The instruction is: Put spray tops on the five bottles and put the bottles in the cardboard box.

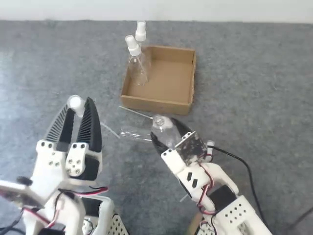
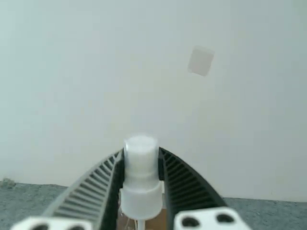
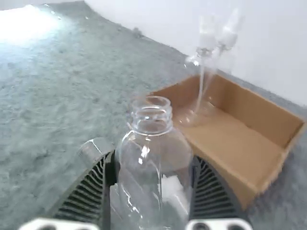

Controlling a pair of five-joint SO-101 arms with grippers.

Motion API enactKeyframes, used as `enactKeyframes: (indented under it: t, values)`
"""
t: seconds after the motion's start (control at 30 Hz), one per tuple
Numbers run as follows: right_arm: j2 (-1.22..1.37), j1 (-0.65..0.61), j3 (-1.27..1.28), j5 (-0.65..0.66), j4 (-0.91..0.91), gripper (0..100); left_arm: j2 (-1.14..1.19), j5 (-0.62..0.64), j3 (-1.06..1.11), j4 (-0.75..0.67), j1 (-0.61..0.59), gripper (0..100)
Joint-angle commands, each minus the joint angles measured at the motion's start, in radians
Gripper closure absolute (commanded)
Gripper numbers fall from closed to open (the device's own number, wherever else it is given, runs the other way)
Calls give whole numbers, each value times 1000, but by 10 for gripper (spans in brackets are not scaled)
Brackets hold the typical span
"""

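Observation:
My left gripper point(image 1: 78, 104) is held above the carpet, left of the box, shut on a white spray top point(image 1: 75, 102). The left wrist view has that spray top point(image 2: 141, 177) upright between the dark fingers point(image 2: 96, 191). My right gripper point(image 1: 166, 131) is shut on a clear open-necked bottle point(image 1: 163, 126) just in front of the cardboard box point(image 1: 182, 105). In the right wrist view the bottle point(image 3: 153, 163) stands upright with no top on its neck. Two capped bottles point(image 1: 136, 56) stand in the box's far left corner, seen too as capped bottles point(image 3: 211, 57).
Another clear bottle point(image 1: 133, 133) lies on the grey carpet between the two arms. A thin clear tube point(image 1: 136, 113) lies in front of the box. The box floor point(image 3: 230, 139) is bare to the right of the standing bottles. A white wall runs behind.

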Motion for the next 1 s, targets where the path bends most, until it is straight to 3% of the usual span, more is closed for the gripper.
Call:
enactKeyframes:
  t: [0.0,0.17,0.47,0.7,0.97]
  values:
    - [-19,-27,21,28,-59,951,-21,12,-44,-40,0,988]
    - [-19,-31,21,28,-56,951,-21,18,-45,-95,5,988]
    - [-8,-79,21,58,-36,951,-21,58,-10,-66,6,988]
    - [-18,-165,23,130,42,951,-21,52,22,-68,126,988]
    - [-16,-166,23,130,44,951,-21,51,27,-63,138,988]
